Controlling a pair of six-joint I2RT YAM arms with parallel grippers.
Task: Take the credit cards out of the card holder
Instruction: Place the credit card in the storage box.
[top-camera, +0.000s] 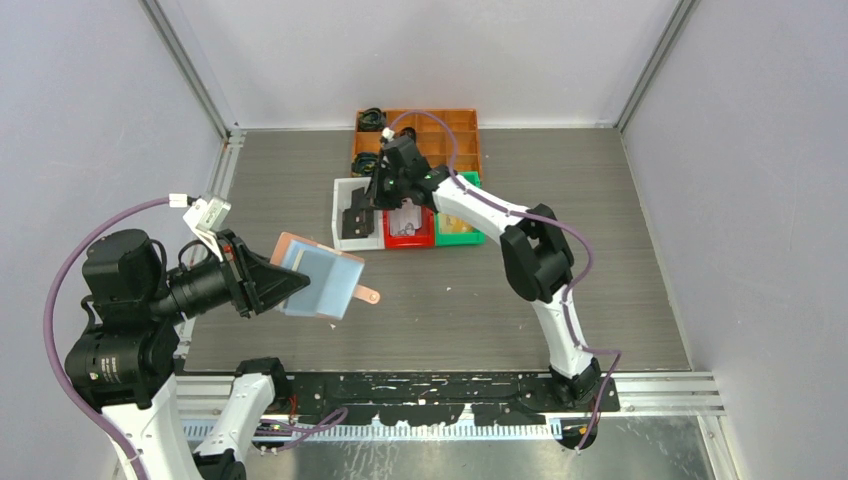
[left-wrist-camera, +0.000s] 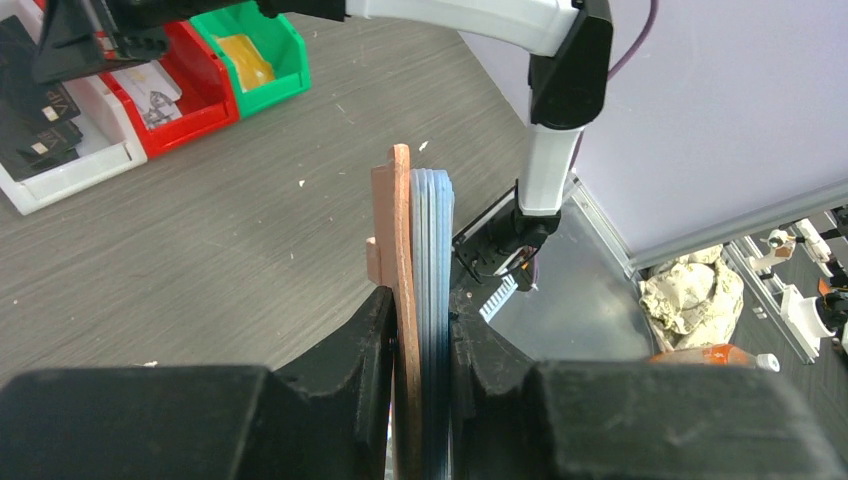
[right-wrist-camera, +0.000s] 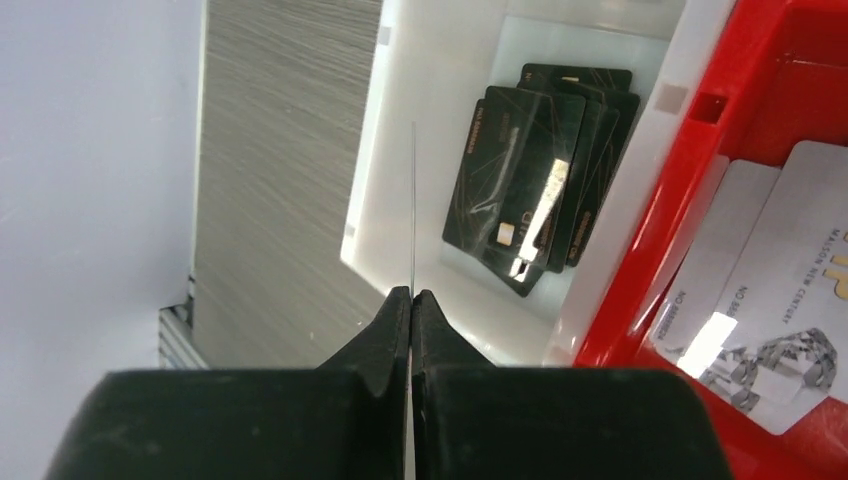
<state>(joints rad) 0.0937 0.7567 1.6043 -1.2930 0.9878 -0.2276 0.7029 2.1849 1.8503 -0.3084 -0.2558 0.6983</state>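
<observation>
My left gripper (top-camera: 287, 284) is shut on the card holder (top-camera: 322, 277), a tan-pink wallet with a grey-blue pocket face, and holds it above the table at the left. In the left wrist view the card holder (left-wrist-camera: 416, 230) stands edge-on between the fingers of that gripper (left-wrist-camera: 420, 330). My right gripper (top-camera: 383, 192) is shut on a thin card (right-wrist-camera: 413, 200) seen edge-on; its colour cannot be told. It hangs over the white bin (right-wrist-camera: 400, 150), where several black credit cards (right-wrist-camera: 530, 200) lie. Whitish-silver cards (right-wrist-camera: 770, 310) lie in the red bin (right-wrist-camera: 690, 200).
White bin (top-camera: 336, 215), red bin (top-camera: 410, 243) and green bin (top-camera: 467, 238) stand in a row at the table's back middle. The green bin holds an orange-yellow card (left-wrist-camera: 245, 62). An orange divided tray (top-camera: 440, 130) with black coiled bundles stands behind them.
</observation>
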